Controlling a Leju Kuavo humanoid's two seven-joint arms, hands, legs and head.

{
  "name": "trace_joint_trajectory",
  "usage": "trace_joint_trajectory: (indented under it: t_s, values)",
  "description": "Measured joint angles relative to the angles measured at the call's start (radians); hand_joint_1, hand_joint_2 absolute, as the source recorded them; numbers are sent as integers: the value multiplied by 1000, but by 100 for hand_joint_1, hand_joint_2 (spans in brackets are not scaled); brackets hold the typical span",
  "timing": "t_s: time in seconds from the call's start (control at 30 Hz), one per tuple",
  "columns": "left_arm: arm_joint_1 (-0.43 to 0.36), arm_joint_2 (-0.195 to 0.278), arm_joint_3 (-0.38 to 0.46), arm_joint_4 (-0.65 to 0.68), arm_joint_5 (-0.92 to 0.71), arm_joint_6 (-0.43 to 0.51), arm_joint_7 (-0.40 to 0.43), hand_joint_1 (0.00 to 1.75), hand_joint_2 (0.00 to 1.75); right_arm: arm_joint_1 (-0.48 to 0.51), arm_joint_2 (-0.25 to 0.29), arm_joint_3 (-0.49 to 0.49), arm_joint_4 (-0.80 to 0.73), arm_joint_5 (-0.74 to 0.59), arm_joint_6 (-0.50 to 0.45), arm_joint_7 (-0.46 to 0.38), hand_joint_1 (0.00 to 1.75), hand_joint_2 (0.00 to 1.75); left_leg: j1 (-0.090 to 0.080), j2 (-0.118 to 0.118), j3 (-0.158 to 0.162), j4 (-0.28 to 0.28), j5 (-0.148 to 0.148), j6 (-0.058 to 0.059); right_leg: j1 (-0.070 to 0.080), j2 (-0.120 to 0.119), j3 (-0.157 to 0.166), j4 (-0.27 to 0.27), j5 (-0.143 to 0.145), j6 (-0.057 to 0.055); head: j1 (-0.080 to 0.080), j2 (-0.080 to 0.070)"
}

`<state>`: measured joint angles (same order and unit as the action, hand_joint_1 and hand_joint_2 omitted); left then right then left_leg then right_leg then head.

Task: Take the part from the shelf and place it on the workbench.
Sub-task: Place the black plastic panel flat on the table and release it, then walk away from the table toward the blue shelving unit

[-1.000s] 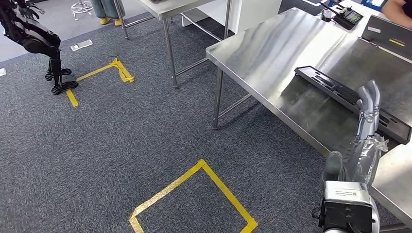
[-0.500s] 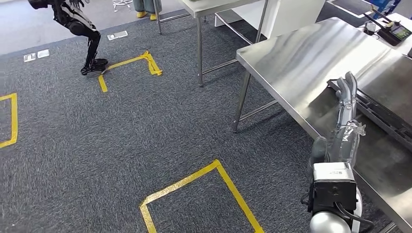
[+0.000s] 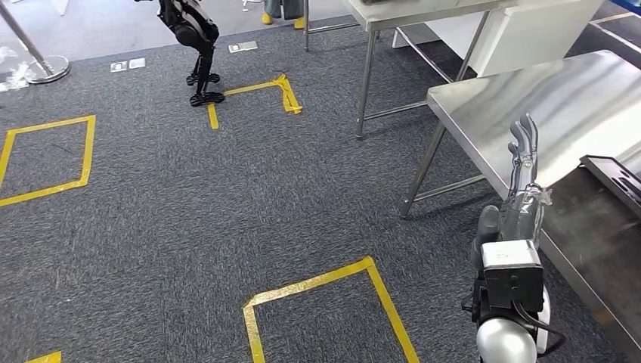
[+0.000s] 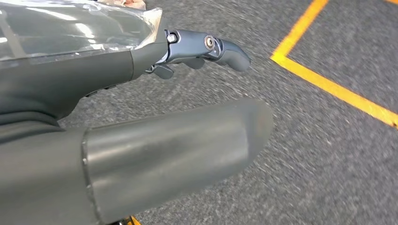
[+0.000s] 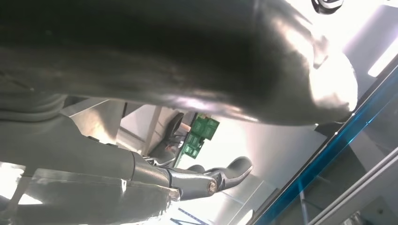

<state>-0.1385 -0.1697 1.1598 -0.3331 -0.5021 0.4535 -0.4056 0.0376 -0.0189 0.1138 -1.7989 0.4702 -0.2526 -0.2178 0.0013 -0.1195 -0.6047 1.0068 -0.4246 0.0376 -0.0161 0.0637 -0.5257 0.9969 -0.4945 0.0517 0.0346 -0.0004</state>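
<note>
With the part (image 3: 616, 181) lying on the workbench (image 3: 559, 106) at right, both empty hands, right hand (image 3: 523, 162) and left hand (image 4: 141, 93), should keep their loosely curled fingers clear of its edge.

Part (image 3: 614, 180) on workbench (image 3: 559, 106) (right); floor tape (image 3: 325, 302) left.

Head view looks bright and even to me, with glare on the steel workbench (image 3: 552, 106) and soft shadows under it. Left wrist carpet (image 4: 300, 140) is motion-blurred. Right wrist is backlit, blown-out highlights, dark foreground.
</note>
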Motion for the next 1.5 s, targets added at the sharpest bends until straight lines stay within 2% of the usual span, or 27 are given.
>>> trace_joint_trajectory:
  t_s: [0.07,0.1,0.17,0.23,0.3,0.33,0.37,0.43,0.5,0.57,0.6,0.67,0.73,0.8,0.83,0.9,0.97,1.03,1.1,1.17,1.23,1.3,1.33,1.37,1.4,1.47,1.5]
  values:
    - [0,0,2,3,9,7,-2,0,0,-1,-1,0,3,-11,-6,-5,0,0,3,-16,-8,-1,5,-12,2,-22,1,-1,6,-10,-1,0]
    - [0,-1,3,5,17,13,-5,0,0,-3,-1,1,4,-18,-10,-9,0,0,3,-8,-12,5,1,-16,0,-33,1,-3,9,-15,-1,0]
    - [-3,-4,4,9,39,28,-13,0,0,-6,-1,5,9,-32,-17,-17,0,0,1,45,-42,69,-42,-24,-4,-59,2,-8,13,-30,-4,0]
    - [-8,-7,5,13,60,44,-21,0,0,-6,-2,8,18,-43,-22,-21,0,0,2,100,-103,203,-111,-31,1,-85,0,-8,12,-39,-8,0]
    - [-11,-14,6,16,84,62,-27,0,0,-7,-4,11,29,-52,-24,-22,0,0,4,113,-142,291,-139,-35,4,-114,-1,-8,11,-40,-8,0]
    - [-12,-18,8,16,97,73,-31,0,0,-9,-4,14,34,-55,-25,-23,0,0,4,116,-134,282,-125,-35,4,-128,-1,-8,11,-40,-8,0]
    - [-14,-21,11,17,110,84,-36,0,0,-11,-4,18,38,-57,-25,-23,0,0,5,123,-105,233,-98,-35,4,-141,0,-8,11,-40,-8,0]
    - [-22,-29,15,17,130,107,-48,0,0,-17,-5,26,44,-58,-27,-23,0,0,2,167,-24,89,-46,-30,10,-163,2,-7,8,-37,-8,0]
    - [-31,-37,17,18,142,124,-55,0,0,-20,-9,31,47,-58,-30,-22,0,0,-5,194,15,11,-30,-21,19,-184,4,-5,4,-30,-6,0]
    - [-36,-44,18,18,150,131,-57,0,0,-18,-12,35,47,-59,-35,-20,0,0,-11,173,12,5,-28,-8,20,-206,6,-6,2,-22,-3,0]
    - [-36,-47,19,19,152,133,-57,0,0,-15,-13,37,46,-58,-38,-19,0,0,-10,161,12,1,-25,-1,18,-198,5,-2,-2,-17,-3,0]
    - [-39,-52,19,20,157,133,-57,0,0,-3,-18,39,43,-57,-48,-17,0,0,-4,137,15,-6,-17,12,14,-140,-19,52,-33,-13,-3,0]
    - [-43,-54,19,21,160,133,-57,0,0,20,-29,39,39,-53,-58,-14,0,0,0,111,12,-7,-12,20,11,-81,-82,185,-90,-17,-2,0]
    - [-44,-56,19,22,165,138,-56,0,0,42,-37,38,34,-46,-66,-10,0,0,0,81,10,-7,-11,21,10,-69,-139,295,-123,-14,-1,0]
    - [-44,-57,19,23,168,142,-55,0,0,51,-41,38,30,-43,-70,-8,0,0,0,65,10,-6,-10,21,9,-67,-143,298,-116,-7,-1,0]
    - [-44,-57,19,23,176,151,-55,0,0,62,-49,38,22,-41,-74,-6,0,0,1,36,13,-6,-9,18,4,-50,-92,184,-62,11,-1,0]
    - [-46,-58,18,24,186,153,-55,0,0,68,-57,38,17,-47,-76,-7,0,0,-2,10,10,-2,-7,11,-2,-10,-29,45,-11,16,-2,0]
    - [-48,-60,18,24,200,154,-56,0,0,72,-64,38,16,-59,-78,-11,0,0,-4,-11,2,-1,-4,0,-1,4,-9,-2,5,6,-2,0]
    - [-47,-61,18,25,215,160,-56,0,0,68,-68,40,16,-71,-80,-15,0,0,-1,-23,-6,0,-1,-12,-3,-19,-7,-4,13,-9,-3,0]
    - [-50,-62,18,28,227,171,-57,0,0,61,-69,45,18,-81,-82,-17,0,0,-2,20,-27,41,-30,-21,-9,-44,-6,-8,19,-24,-6,0]
    - [-54,-64,14,31,235,181,-57,0,0,56,-70,51,22,-87,-84,-18,0,0,-1,86,-83,161,-99,-30,-7,-71,-7,-9,18,-34,-11,0]
    - [-56,-66,10,33,237,186,-57,0,0,54,-70,57,27,-91,-85,-18,0,0,5,109,-140,280,-144,-38,-3,-101,-8,-8,17,-37,-12,0]
    - [-56,-66,10,34,238,188,-57,0,0,52,-70,59,29,-92,-85,-18,0,0,8,114,-146,292,-140,-41,-3,-116,-8,-8,16,-38,-12,0]
    - [-56,-66,9,34,239,191,-57,0,0,50,-70,61,31,-93,-87,-18,0,0,10,119,-129,262,-118,-43,-3,-129,-7,-8,15,-37,-12,0]
    - [-56,-66,7,35,241,197,-57,0,0,49,-70,63,32,-94,-89,-18,0,0,11,133,-94,198,-85,-43,-3,-141,-5,-8,13,-36,-12,0]
    - [-58,-67,3,36,250,208,-58,0,0,49,-71,64,33,-95,-103,-18,0,0,7,180,-18,62,-39,-38,4,-163,0,-7,7,-28,-11,0]
    - [-59,-68,1,36,255,211,-60,0,0,52,-73,64,33,-94,-113,-17,0,0,4,194,3,23,-30,-33,8,-173,3,-6,3,-22,-10,0]
